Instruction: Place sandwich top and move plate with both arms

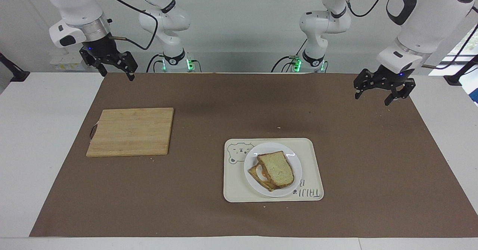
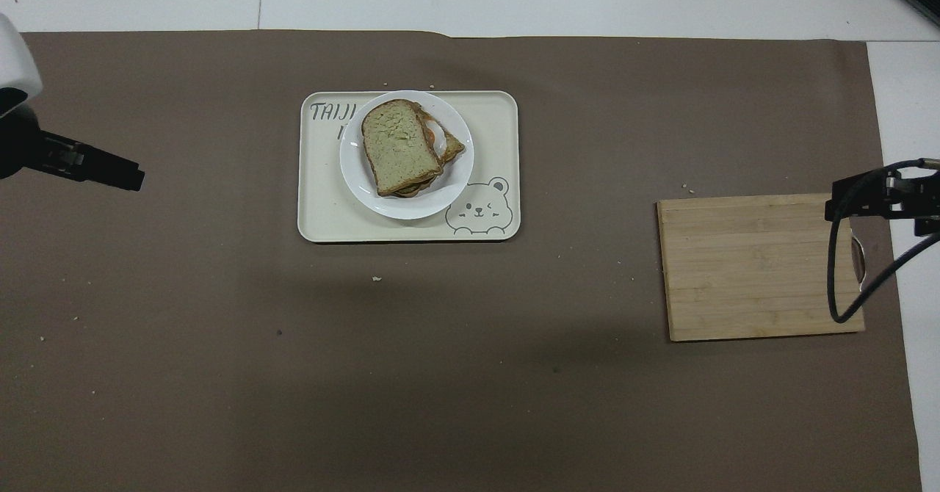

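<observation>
The sandwich top lies on the egg toast on the white plate, which sits on the cream bear tray. In the overhead view the sandwich top covers most of the stack on the plate. My left gripper is open and empty, raised over the brown mat toward the left arm's end; it also shows in the overhead view. My right gripper is open and empty, raised over the cutting board's handle end, and shows in the overhead view.
A wooden cutting board lies bare on the brown mat toward the right arm's end, also in the overhead view. The tray lies mid-table, farther from the robots. Small crumbs dot the mat.
</observation>
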`<action>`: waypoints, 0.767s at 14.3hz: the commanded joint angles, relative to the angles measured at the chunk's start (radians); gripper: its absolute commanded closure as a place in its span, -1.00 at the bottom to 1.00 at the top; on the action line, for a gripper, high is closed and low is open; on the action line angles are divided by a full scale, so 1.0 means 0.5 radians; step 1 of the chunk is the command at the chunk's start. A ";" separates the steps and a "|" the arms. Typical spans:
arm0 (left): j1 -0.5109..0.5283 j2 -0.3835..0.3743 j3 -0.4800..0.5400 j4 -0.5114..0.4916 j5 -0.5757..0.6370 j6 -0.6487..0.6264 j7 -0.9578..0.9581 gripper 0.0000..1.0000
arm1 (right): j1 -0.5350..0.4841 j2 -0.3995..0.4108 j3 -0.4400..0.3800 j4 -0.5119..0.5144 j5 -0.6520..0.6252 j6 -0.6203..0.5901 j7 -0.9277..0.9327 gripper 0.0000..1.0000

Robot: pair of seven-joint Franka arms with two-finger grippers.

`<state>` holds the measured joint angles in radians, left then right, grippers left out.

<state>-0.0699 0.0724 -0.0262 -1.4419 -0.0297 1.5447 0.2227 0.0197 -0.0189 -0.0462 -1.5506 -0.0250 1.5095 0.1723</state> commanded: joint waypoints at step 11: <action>0.026 -0.283 0.000 -0.006 0.053 -0.439 -0.022 -1.00 | -0.015 0.019 0.003 0.043 0.019 -0.037 -0.047 -1.00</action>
<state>-0.0692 -0.0666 -0.0286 -1.4357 -0.0209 1.3373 0.2190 0.0197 -0.0189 -0.0462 -1.5506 -0.0250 1.5095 0.1723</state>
